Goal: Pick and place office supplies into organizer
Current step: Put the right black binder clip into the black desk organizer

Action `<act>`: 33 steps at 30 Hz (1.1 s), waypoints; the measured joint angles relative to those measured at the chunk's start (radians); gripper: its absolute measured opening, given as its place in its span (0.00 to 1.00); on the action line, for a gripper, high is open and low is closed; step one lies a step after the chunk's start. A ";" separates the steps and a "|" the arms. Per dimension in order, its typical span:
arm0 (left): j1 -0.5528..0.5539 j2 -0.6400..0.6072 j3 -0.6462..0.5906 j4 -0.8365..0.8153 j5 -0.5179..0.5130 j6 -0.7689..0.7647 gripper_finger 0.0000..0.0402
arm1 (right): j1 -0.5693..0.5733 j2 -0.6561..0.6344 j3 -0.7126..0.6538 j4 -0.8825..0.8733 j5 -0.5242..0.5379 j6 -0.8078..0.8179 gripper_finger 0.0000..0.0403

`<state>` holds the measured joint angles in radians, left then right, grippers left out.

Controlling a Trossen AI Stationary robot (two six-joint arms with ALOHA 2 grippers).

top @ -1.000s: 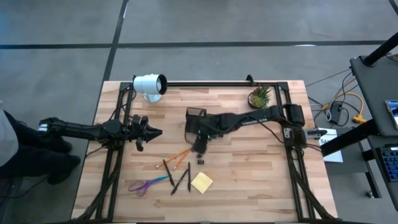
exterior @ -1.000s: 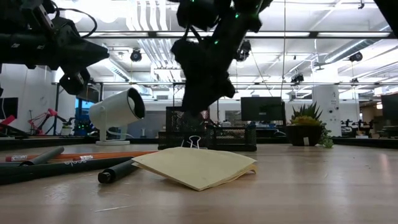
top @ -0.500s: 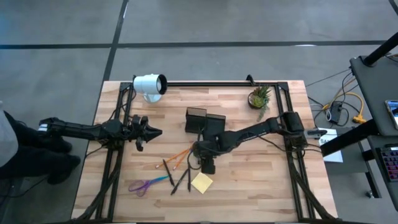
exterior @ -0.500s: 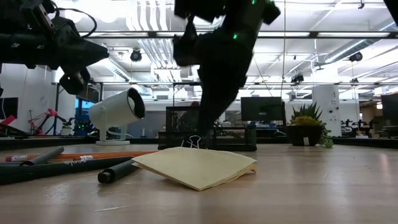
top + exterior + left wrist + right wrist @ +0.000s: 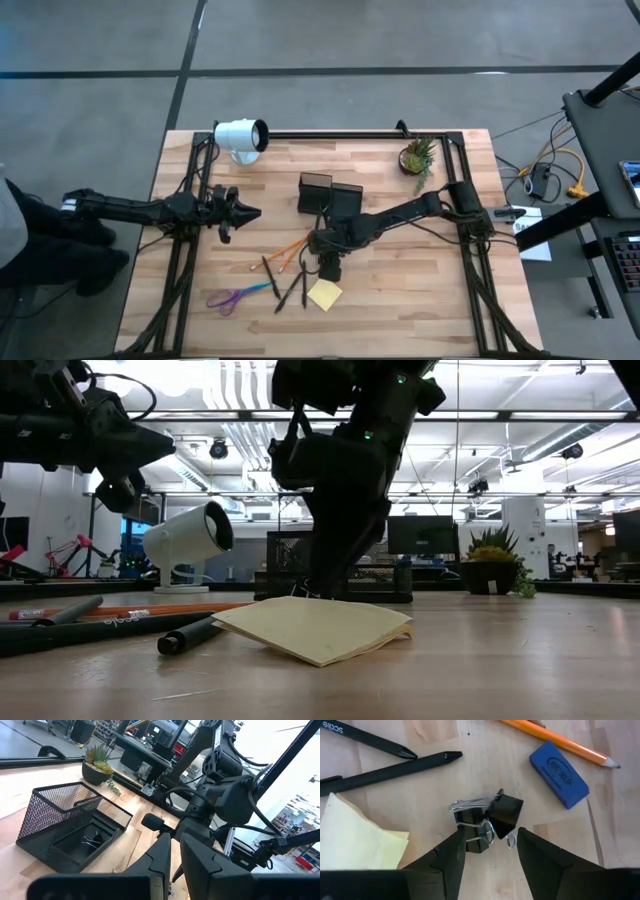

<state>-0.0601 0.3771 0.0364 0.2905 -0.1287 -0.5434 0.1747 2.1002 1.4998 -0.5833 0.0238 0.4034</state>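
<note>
The right end effector [image 5: 487, 851] is down near the middle of the counter [image 5: 400, 290], its fingers spread wide on either side of a small black binder clip [image 5: 487, 817], not gripping it. Beside the clip lie a blue eraser [image 5: 558, 767], an orange pencil [image 5: 560, 741], two black pens [image 5: 390, 768] and the yellow sticky-note pad [image 5: 324, 293]. The black mesh organizer [image 5: 330, 193] sits just toward the far edge, with another clip inside. The left end effector [image 5: 245, 212] hangs closed and empty near the left edge.
</note>
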 joint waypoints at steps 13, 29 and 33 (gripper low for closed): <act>0.000 0.000 0.000 -0.001 0.000 0.000 0.07 | -0.016 0.014 -0.021 0.092 -0.058 0.009 0.38; 0.000 0.000 -0.001 0.000 0.001 0.000 0.07 | -0.026 0.016 -0.021 0.203 -0.055 -0.039 0.37; 0.000 0.000 -0.001 0.000 0.000 0.000 0.07 | -0.032 0.016 0.013 0.221 -0.021 -0.109 0.39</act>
<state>-0.0601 0.3773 0.0357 0.2901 -0.1284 -0.5436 0.1430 2.1162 1.5127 -0.3621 0.0024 0.2941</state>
